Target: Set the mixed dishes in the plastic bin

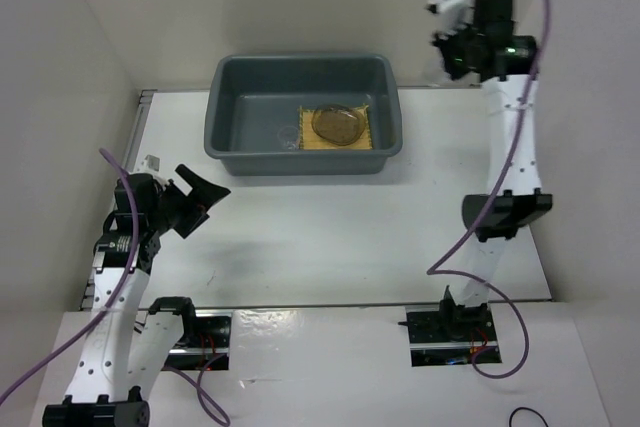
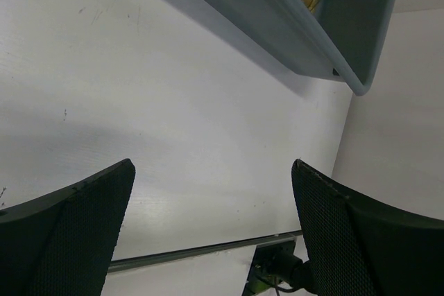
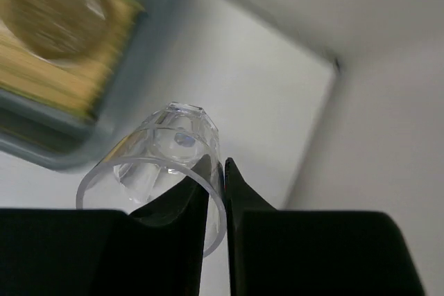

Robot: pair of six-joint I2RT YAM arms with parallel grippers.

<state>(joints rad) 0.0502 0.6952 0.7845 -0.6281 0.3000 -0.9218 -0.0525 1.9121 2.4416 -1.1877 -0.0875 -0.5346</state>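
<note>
**Right gripper pinching a glass cup, high over the far right corner of the desk**

Right gripper (image 3: 216,171) is mine, and its jaws are clamped on the wall of a clear glass cup (image 3: 156,168), one finger inside the mouth and one outside. The cup hangs tilted, with its open mouth toward my wrist camera and its thick base pointing away. I am raised above the far right corner of the desk (image 1: 350,237), beyond the right end of the plastic bin (image 1: 300,163) and not yet over it.

The bin sits at the middle of the far edge. Inside, the yellow mat (image 1: 365,139) lies flat on the right half of the floor, with a brownish plate (image 1: 338,124) on top of it. Just left of the mat I see a faint glint that may be another cup, but I cannot tell for sure.

My left gripper (image 2: 213,171) is spread wide and holds nothing, raised near the left edge of the desk.

My judgement is that the step in hand is carrying this cup across and setting it down. The hold is a thin pinch on smooth glass, so I should travel without jerks. I want to clear the rim, aim for the bare floor left of the mat, and get low before letting go. Dropped from height, the cup could strike the plate or roll.
</note>
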